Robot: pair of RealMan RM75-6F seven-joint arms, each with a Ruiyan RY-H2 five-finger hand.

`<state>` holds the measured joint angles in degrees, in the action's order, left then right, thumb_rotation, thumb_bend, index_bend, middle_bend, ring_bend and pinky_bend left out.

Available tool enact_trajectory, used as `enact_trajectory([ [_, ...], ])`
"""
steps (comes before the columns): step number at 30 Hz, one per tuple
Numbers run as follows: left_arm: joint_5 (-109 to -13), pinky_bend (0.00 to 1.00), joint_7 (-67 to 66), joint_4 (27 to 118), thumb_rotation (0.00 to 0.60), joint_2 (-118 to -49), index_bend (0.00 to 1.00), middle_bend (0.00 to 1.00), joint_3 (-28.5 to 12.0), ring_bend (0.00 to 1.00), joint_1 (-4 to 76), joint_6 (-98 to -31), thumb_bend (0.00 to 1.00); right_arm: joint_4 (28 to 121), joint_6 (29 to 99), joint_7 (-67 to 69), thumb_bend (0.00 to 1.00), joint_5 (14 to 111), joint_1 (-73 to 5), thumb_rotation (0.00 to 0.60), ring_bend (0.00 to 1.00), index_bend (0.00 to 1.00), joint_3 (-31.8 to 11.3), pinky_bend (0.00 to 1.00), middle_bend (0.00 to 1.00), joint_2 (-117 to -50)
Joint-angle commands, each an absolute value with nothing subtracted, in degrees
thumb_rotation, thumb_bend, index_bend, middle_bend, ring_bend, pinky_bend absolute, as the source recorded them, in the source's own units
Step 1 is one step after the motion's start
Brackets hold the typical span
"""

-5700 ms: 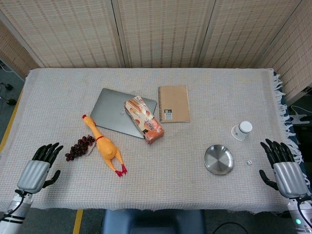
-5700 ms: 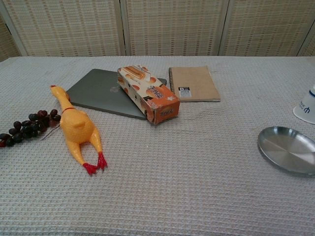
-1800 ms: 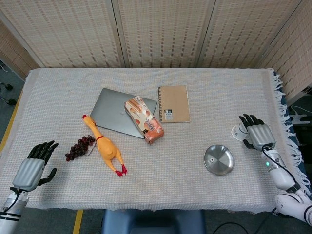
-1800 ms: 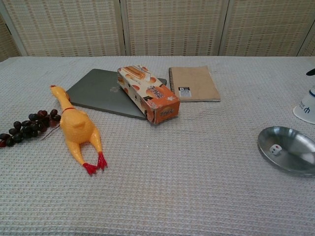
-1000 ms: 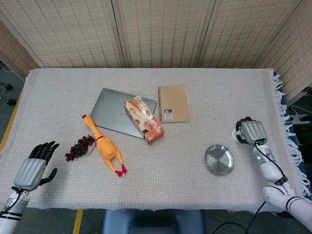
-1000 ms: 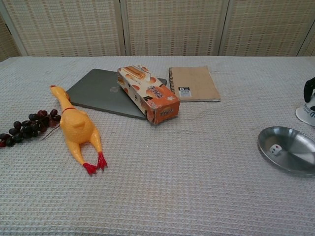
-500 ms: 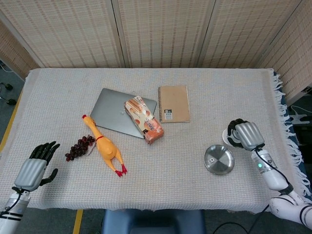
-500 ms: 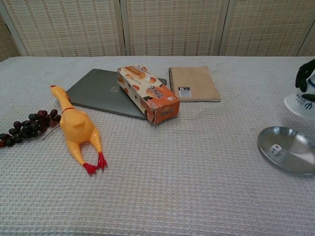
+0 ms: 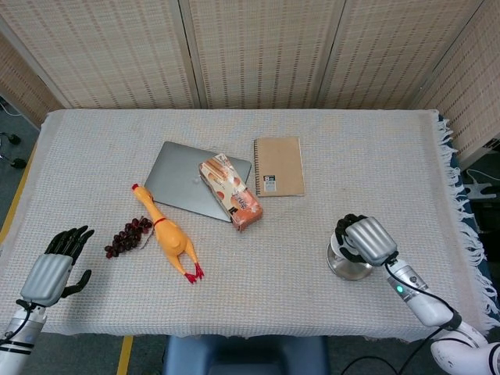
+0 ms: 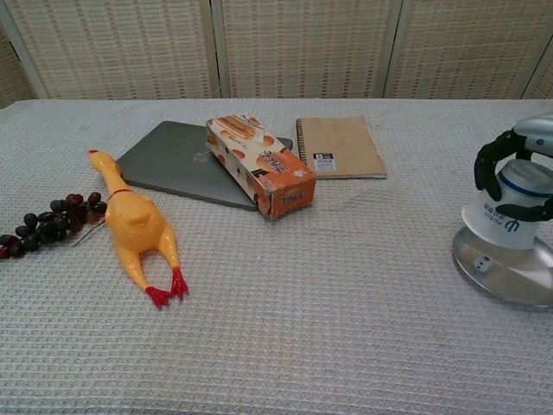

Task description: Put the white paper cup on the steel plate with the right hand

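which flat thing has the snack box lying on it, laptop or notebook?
The grey laptop: the snack box lies across its right edge. The brown notebook sits apart to the right, nothing on it.

We see both views evenly and brightly lit from above, with only soft, short shadows beneath things on the cloth (image 9: 312, 250). The plate (image 10: 518, 290) carries a mild sheen, without harsh glare. Focus is sharp throughout, without motion blur.
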<state>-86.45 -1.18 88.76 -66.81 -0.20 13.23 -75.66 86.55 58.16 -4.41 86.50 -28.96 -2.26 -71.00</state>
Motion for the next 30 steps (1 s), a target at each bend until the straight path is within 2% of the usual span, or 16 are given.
enact_trajectory([
  [1,-86.55,0.09,-1.01,88.71,0.600,-66.75,0.00,0.00,-0.13,0.00,13.25,-75.62,0.41,85.51,57.92,-9.98,0.27,85.88,-28.63,0.600,0.29,0.57,-1.19,0.46,0.40,-73.58],
  [15,-86.57,0.09,-0.76,88.47,0.600,-66.82,0.00,0.00,-0.05,0.00,13.32,-75.41,0.41,81.91,57.43,-10.66,0.27,86.44,-28.29,0.600,0.29,0.57,0.85,0.46,0.40,-76.75],
  [19,-86.54,0.09,-0.69,88.57,0.600,-66.67,0.00,0.00,-0.17,0.00,13.32,-75.53,0.41,80.03,58.42,-11.77,0.27,87.28,-28.07,0.600,0.29,0.60,1.17,0.46,0.41,-77.97],
  [23,-86.49,0.09,-0.63,88.46,0.600,-66.72,0.00,0.00,-0.14,0.00,13.38,-75.35,0.41,77.40,60.23,-12.79,0.27,87.52,-27.63,0.600,0.33,0.63,0.70,0.53,0.43,-79.93],
  [30,-86.25,0.09,-0.73,88.36,0.600,-66.73,0.00,0.00,-0.29,0.00,13.40,-75.34,0.41,73.40,62.53,-13.60,0.27,87.33,-27.53,0.600,0.34,0.64,-0.71,0.54,0.44,-83.15],
])
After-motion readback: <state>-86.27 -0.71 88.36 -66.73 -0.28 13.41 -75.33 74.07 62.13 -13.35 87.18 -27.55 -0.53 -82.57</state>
